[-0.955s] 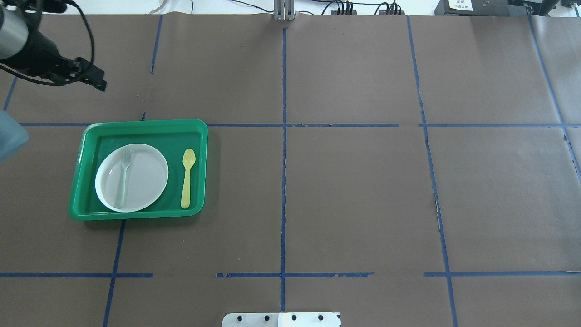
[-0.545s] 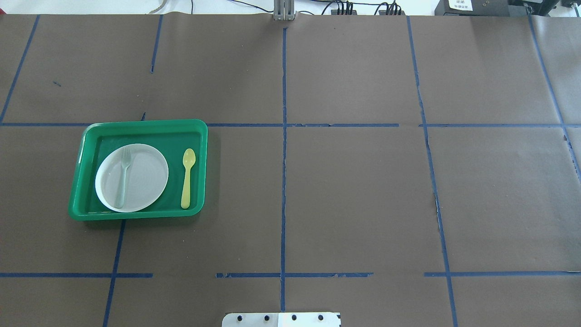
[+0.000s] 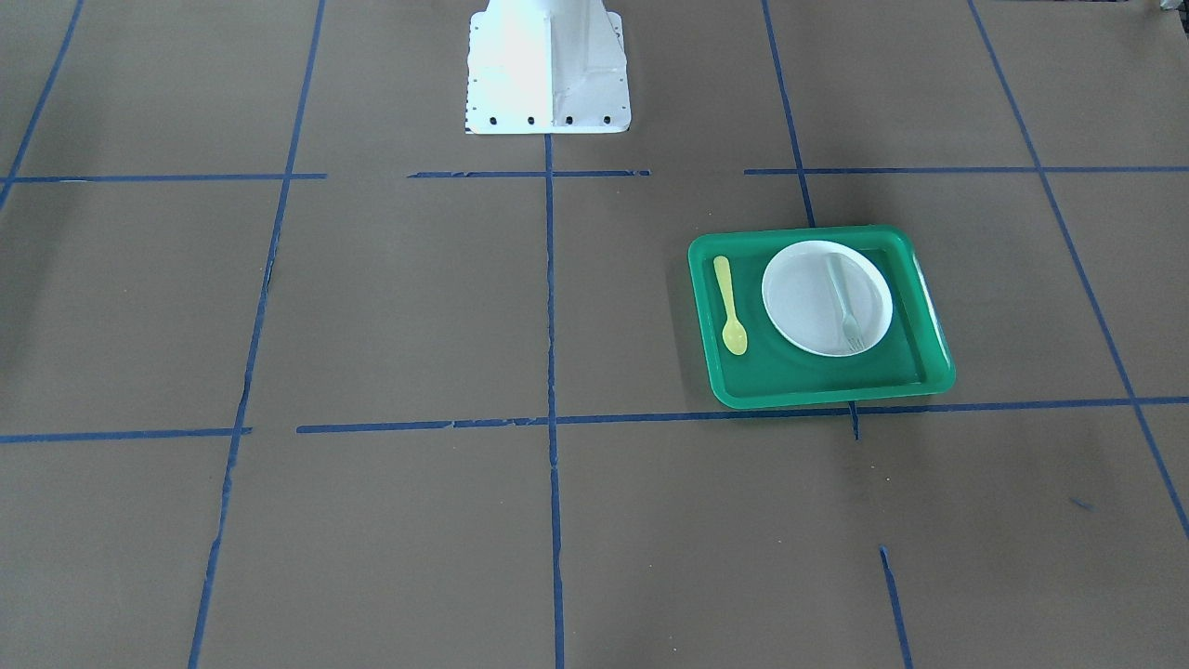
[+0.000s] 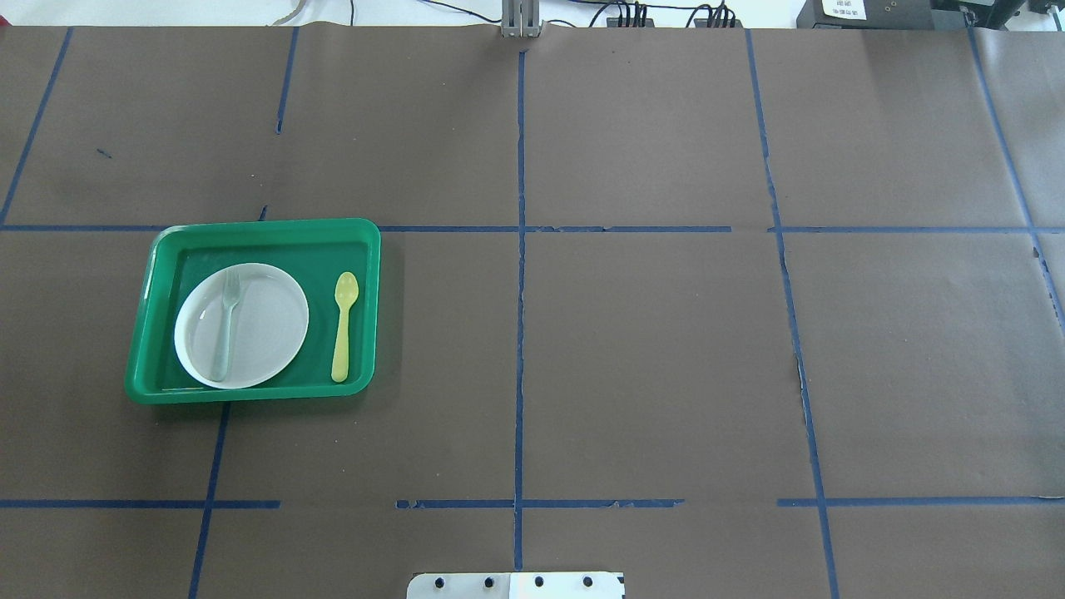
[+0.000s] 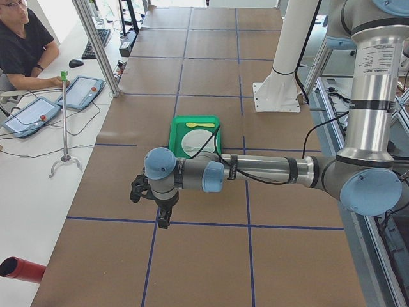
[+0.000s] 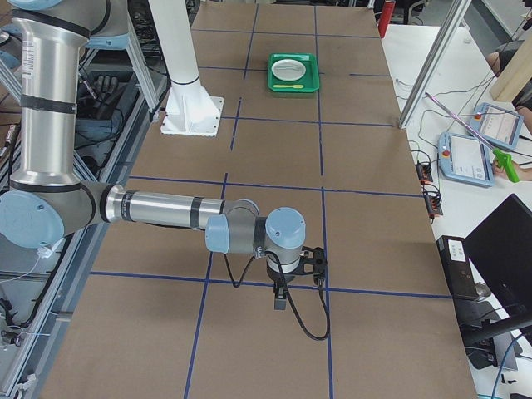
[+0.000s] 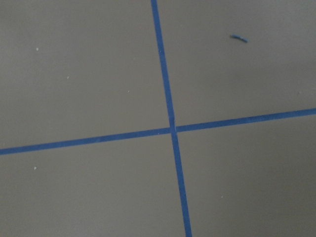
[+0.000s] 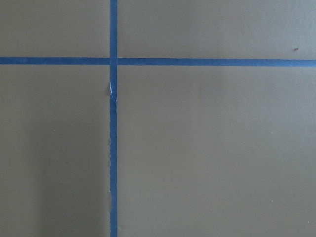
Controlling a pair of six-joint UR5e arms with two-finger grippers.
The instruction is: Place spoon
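Presently, I note spoon (image 4: 344, 326) lying in green tray (image 4: 266, 225), beside white plate (image 4: 270, 320). Only side views show left claw (image 5: 163, 222) and right claw (image 6: 280, 301), over tabletop (image 5: 192, 262), well apart from tray; opening I cannot tell.

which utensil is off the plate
The yellow spoon, lying on the green tray's floor beside the white plate; the pale fork rests on the plate itself.

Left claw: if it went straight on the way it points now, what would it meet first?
The left claw points straight down, so it would likely meet the brown paper table cover first, near the blue tape crossing. Nothing else shows in that line.
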